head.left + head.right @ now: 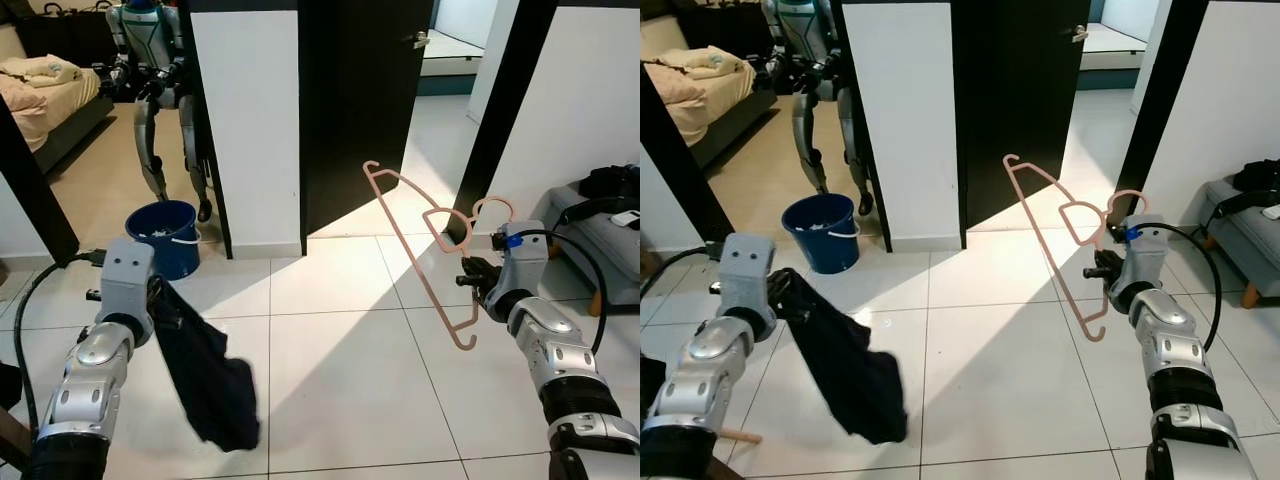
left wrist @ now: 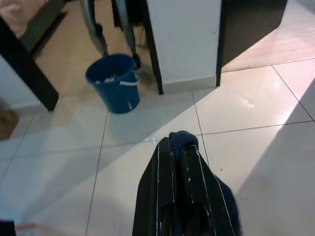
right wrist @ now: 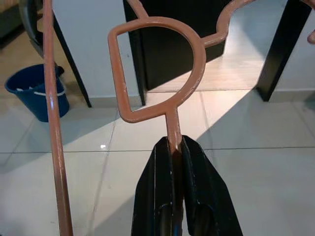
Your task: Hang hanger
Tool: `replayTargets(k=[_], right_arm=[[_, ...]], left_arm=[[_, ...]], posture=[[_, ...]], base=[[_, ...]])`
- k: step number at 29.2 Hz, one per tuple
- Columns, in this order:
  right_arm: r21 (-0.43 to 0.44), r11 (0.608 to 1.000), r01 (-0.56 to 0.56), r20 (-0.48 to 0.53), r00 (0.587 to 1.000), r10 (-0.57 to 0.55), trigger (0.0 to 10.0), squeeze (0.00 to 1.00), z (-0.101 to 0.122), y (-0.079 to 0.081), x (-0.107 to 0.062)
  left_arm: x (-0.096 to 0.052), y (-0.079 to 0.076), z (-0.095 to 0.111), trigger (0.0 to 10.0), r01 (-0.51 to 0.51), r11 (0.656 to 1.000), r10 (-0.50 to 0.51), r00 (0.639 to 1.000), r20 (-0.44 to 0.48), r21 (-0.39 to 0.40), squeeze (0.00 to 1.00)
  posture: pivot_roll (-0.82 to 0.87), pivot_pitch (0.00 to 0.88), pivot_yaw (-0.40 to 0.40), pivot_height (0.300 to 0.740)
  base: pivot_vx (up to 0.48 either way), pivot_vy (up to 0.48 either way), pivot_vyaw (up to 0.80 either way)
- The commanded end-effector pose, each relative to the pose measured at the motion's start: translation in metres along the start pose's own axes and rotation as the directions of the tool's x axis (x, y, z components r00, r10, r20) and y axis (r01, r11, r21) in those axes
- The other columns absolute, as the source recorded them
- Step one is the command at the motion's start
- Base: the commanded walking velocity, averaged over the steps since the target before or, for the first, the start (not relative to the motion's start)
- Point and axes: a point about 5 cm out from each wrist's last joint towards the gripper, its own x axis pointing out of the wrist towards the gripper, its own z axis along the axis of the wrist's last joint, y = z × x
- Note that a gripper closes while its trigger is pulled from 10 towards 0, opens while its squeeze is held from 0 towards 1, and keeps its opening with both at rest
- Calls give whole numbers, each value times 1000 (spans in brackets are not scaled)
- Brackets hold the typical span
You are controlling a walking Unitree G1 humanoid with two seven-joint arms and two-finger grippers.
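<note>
I'm carrying things: my right gripper (image 3: 173, 147) pinches the thin pink plastic hanger (image 1: 420, 235), my left gripper (image 2: 178, 150) pinches dark blue cloth (image 1: 210, 380) beside the blue bucket (image 1: 163, 235); next I need a rail.

Hanger (image 1: 425, 250): thin pink plastic, held aloft over the tiled floor, tilted, one shoulder end lower.
Grip: pinched at one shoulder below the loop.

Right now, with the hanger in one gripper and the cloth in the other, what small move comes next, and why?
Probably bring the left gripper and its dark garment toward the pink hanger. The right gripper is shut on the hanger, held up over the tiles with nothing on it, and the garment hangs apart from it.
</note>
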Motion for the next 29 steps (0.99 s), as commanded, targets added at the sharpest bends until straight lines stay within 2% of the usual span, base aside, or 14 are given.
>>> replayTargets(k=[1, 4, 18, 24, 29], right_arm=[[33, 999, -17, -2, 1000, 17, 10000, 0, 1, 5, 4], [16, 999, -28, -7, 1000, 28, 10000, 0, 0, 9, 5], [22, 999, -34, -43, 998, 35, 10000, 0, -12, 11, 3], [19, 999, -45, -44, 998, 46, 10000, 0, -12, 13, 4], [15, 999, -52, -34, 998, 53, 10000, 0, -10, 15, 5]], left_arm=[[-2, 8, 5, 10000, -14, 1000, 14, 1000, 18, 0, 0], [-2, 6, 6, 10000, -10, 1000, 9, 1000, 21, 20, 0], [3, 0, 9, 10000, 27, 1000, -27, 999, 24, 7, 0], [2, 1, 10, 10000, 26, 1000, -26, 999, 20, 14, 0], [1, 2, 10, 10000, 18, 999, -18, 1000, 19, 31, 0]], posture=[[11, 0, -4, 740], [11, 0, 1, 740], [-5, 0, 32, 740], [4, 0, 23, 740], [2, 0, 26, 740]], base=[[0, 0, 0], [0, 0, 0], [0, 0, 0], [0, 0, -774], [0, 0, 0]])
